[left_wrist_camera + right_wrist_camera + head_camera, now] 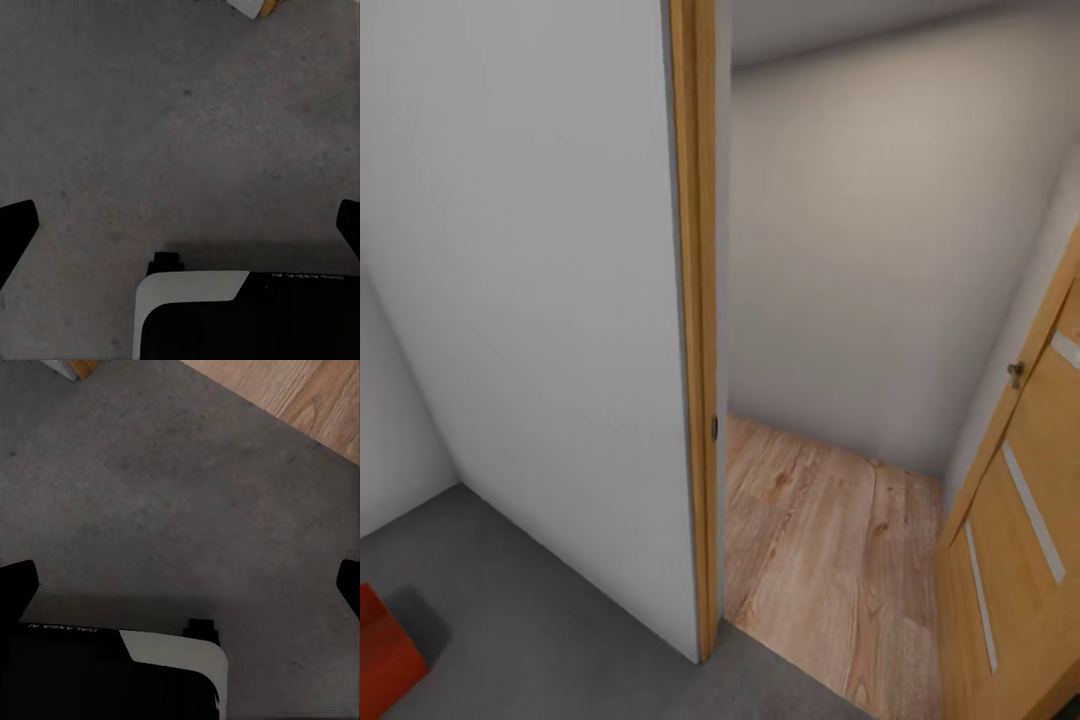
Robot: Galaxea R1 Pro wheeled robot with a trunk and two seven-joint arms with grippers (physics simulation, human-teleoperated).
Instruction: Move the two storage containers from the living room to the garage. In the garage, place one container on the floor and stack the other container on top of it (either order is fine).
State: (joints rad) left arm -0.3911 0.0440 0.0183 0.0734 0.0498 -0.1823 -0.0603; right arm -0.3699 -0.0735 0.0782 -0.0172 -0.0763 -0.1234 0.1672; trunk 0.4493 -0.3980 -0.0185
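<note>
**Doorway ahead, one orange-red box at the floor's edge**

Where the dark grey speckled concrete floor [550, 630] meets a plain pale grey wall [520, 280], a corner of one orange-red thin-walled storage container [385, 655] sits on the concrete at the lower left of the head view, near the wall's foot. Beside the wall's end stands a light wood door frame post [698, 320], and past it light wood plank flooring [830, 560] runs to another pale wall. A wood-panelled door with pale inset strips [1020, 560] hangs open at the right of the opening, narrowing it.

In the left wrist view the left claw [180, 225] hangs above bare concrete, its dark fingertips [15, 229] spread wide with nothing between them. In the right wrist view the right claw [180, 585] is likewise spread wide and empty above concrete, the plank flooring's edge close by
</note>
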